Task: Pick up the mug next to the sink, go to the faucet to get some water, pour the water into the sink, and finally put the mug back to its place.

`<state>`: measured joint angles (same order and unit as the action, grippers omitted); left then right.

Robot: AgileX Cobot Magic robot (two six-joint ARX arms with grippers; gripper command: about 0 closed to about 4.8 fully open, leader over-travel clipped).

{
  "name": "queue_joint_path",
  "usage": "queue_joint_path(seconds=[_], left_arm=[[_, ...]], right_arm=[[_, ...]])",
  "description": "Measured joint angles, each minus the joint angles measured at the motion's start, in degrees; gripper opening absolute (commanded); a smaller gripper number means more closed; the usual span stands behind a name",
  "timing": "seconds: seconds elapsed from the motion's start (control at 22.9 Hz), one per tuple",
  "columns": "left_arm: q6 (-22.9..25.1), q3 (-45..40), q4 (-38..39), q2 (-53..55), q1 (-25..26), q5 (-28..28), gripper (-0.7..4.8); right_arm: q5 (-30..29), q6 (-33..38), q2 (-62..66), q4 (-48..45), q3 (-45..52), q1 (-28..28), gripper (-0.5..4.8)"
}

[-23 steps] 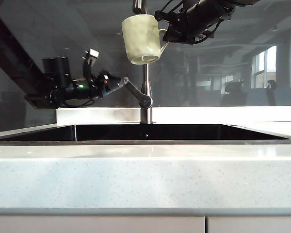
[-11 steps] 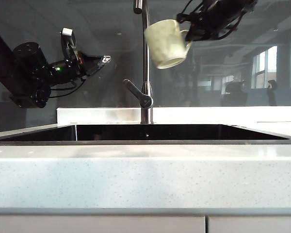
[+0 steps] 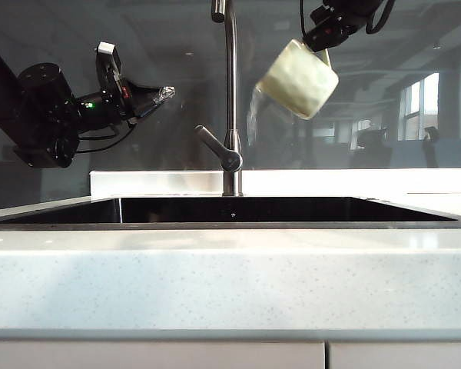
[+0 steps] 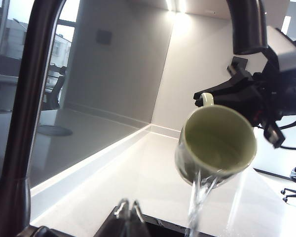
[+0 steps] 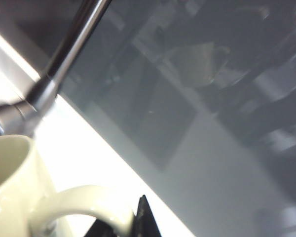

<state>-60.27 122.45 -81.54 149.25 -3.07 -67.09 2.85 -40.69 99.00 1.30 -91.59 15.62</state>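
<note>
One mug (image 3: 298,78) at upper right, one faucet (image 3: 230,100) in the centre, and one sink (image 3: 230,211) across the middle. Two end effectors: the left end effector (image 3: 166,94) at upper left, the right end effector (image 3: 323,40) at top right. One pale surface (image 3: 230,284) fills the lower half.

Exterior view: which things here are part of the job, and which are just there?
Job: mug, tilted and pouring, shut in right gripper; faucet; sink; left gripper, shut, drawn clear of the faucet.
Just there: countertop; window.
</note>
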Motion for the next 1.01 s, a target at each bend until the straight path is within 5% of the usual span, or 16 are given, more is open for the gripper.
queue_joint_path(seconds=[0.31, 1.01], left_arm=[[-4.3, 0.0, 0.0, 0.0, 0.0, -1.5, -0.05], [-6.1, 0.0, 0.0, -0.1, 0.0, -1.9, -0.05]], right_arm=[[7.8, -23.8, -0.2, -0.4, 0.0, 4.7, -0.07], [13.8, -52.0, -0.2, -2.4, 0.0, 8.6, -0.07]])
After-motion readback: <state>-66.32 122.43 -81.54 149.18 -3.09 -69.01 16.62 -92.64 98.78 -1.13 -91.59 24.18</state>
